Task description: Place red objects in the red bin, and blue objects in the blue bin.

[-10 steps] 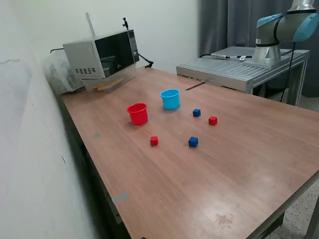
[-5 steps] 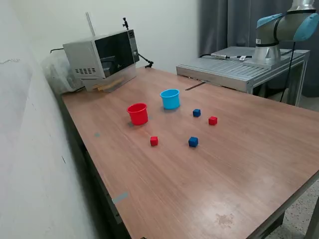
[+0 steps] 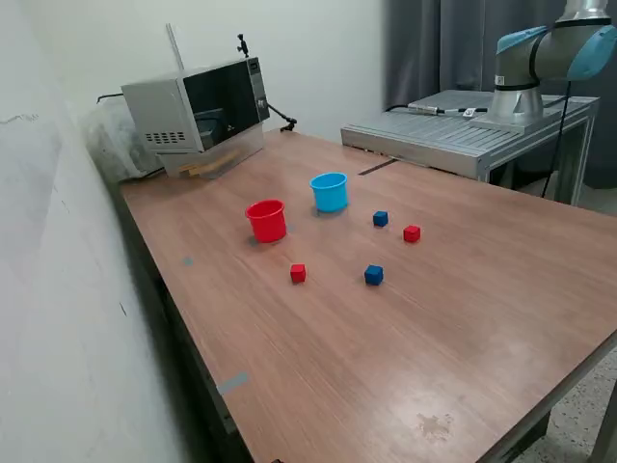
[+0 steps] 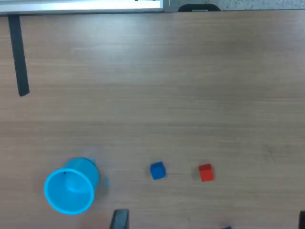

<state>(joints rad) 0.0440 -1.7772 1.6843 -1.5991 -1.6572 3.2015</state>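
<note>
Sorting not yet begun
All 4 cubes lie loose; the fingers are open. The blue cube (image 4: 157,170) sits near the red cube (image 4: 206,172), risking a nudge.

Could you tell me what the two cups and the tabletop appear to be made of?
The round red cup and the round light blue cup look like smooth moulded plastic, uniform in colour with thin rims. The brown tabletop shows printed-looking wood grain with a soft sheen, probably laminate rather than solid wood.
</note>
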